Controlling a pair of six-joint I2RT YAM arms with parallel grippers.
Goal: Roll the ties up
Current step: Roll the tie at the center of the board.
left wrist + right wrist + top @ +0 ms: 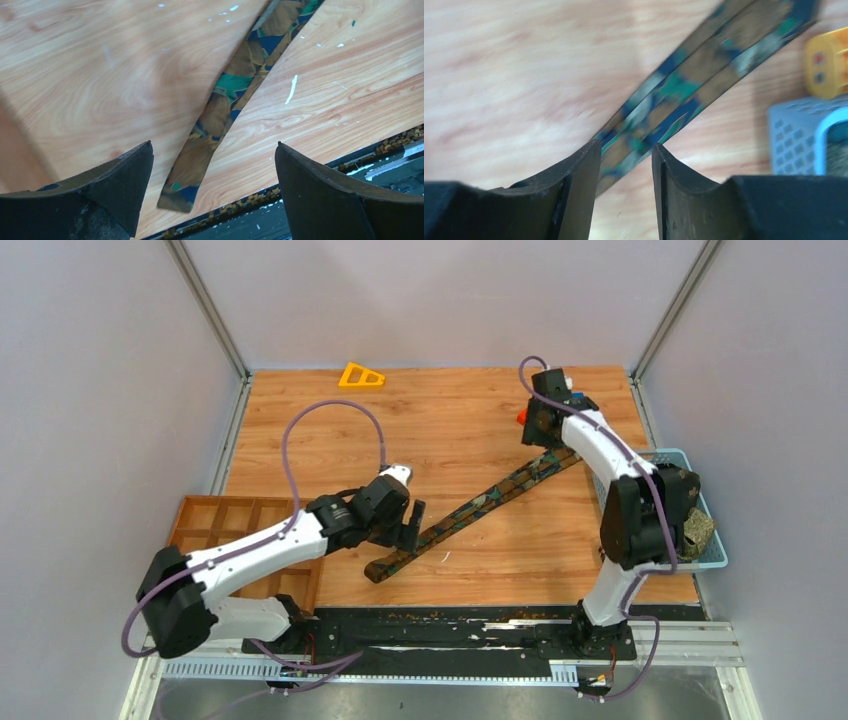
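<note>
Now the mottled fabric tie (475,511) lies flat; left claw (214,143), right claw (626,143) released.

Yellow triangle block (361,375) sits alone at the far edge of the wooden table (470,410). Compartment tray (205,518) near left, light-blue basket (702,563) hard against the right side, small red piece (521,416) further back

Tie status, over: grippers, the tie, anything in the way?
Left gripper open above the tie, near end. Right gripper open, above far end. Tie flat, unrolled. Blue basket alongside, not touching.
</note>
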